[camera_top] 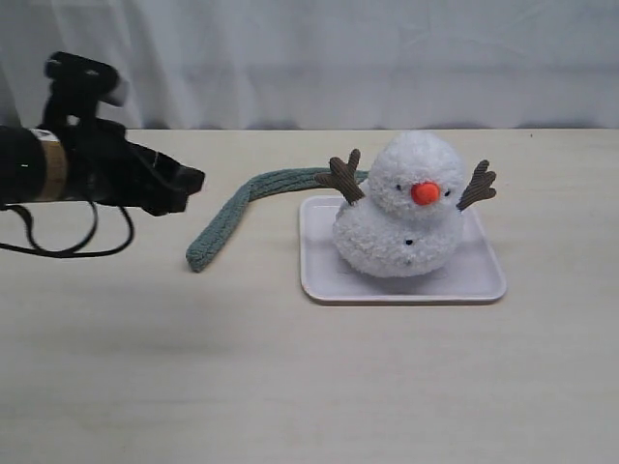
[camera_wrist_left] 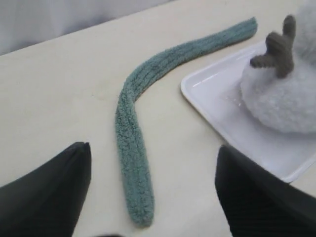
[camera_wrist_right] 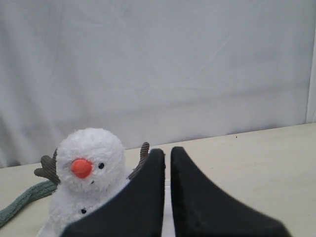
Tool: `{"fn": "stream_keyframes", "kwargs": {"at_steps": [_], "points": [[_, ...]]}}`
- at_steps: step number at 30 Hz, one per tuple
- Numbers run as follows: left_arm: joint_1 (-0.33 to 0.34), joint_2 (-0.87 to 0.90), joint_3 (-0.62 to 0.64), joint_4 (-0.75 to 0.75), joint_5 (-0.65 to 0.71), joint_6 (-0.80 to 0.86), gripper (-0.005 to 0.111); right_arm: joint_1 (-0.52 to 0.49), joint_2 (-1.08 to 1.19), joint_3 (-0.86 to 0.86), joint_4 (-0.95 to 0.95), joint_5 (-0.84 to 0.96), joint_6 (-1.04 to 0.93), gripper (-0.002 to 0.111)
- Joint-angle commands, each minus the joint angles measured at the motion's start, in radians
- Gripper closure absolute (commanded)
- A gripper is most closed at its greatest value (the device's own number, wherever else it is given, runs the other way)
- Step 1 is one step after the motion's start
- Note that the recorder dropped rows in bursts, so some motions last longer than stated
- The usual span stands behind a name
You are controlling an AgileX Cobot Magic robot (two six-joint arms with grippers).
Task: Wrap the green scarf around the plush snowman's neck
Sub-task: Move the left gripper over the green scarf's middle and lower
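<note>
White tray on the desk carries the plush snowman, whose neck looks bare in front. The green scarf lies loose on the desk, its far end passing behind him. The left hand hovers apart and empty, and the right hand is pressed together. The wrapping looks barely begun.

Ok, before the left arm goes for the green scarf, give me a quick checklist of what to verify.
1. Left pincer open: ok, jaws wide, holding nothing.
2. Green scarf reachable: ok, its near end lies free on the table.
3. Scarf's far end: cannot tell, it runs behind the plush snowman.
4. Snowman upright on the tray: ok.
5. Right pincer empty: ok, shut on nothing.
</note>
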Motion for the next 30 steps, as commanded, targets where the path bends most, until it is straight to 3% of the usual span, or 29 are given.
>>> {"fn": "stream_keyframes", "kwargs": {"at_steps": [1, 8, 10, 14, 17, 22, 24, 26, 28, 30], "points": [[-0.123, 0.127, -0.116, 0.047, 0.21, -0.015, 0.039, 0.0, 0.002, 0.001, -0.007, 0.026, -0.009, 0.104], [-0.134, 0.334, -0.316, 0.055, 0.168, -0.09, 0.039, 0.0, 0.002, 0.001, -0.007, 0.026, -0.009, 0.104], [-0.135, 0.371, -0.373, 0.091, 0.277, -0.088, 0.039, 0.0, 0.002, 0.001, -0.007, 0.026, -0.009, 0.104], [-0.141, 0.411, -0.484, 0.041, 0.622, 0.012, 0.04, 0.0, 0.002, 0.001, -0.004, 0.027, -0.009, 0.104], [-0.125, 0.441, -0.599, -0.263, 0.744, 0.35, 0.04, 0.0, 0.002, 0.001, -0.004, 0.027, -0.009, 0.104], [-0.082, 0.517, -0.84, -1.08, 0.964, 1.164, 0.04, 0.0, 0.002, 0.001, -0.004, 0.031, -0.009, 0.104], [-0.071, 0.536, -0.892, -1.424, 1.013, 1.491, 0.04, 0.0, 0.002, 0.001, -0.004, 0.041, -0.009, 0.104], [-0.071, 0.544, -0.894, -1.656, 1.021, 1.736, 0.04, 0.0, 0.002, 0.001, -0.004, 0.045, -0.009, 0.104], [-0.087, 0.554, -0.894, -1.791, 1.013, 1.917, 0.04, 0.0, 0.002, 0.001, -0.004, 0.047, -0.009, 0.104], [-0.111, 0.565, -0.894, -1.817, 0.966, 1.954, 0.04, 0.0, 0.002, 0.001, -0.004, 0.061, -0.009, 0.104]]}}
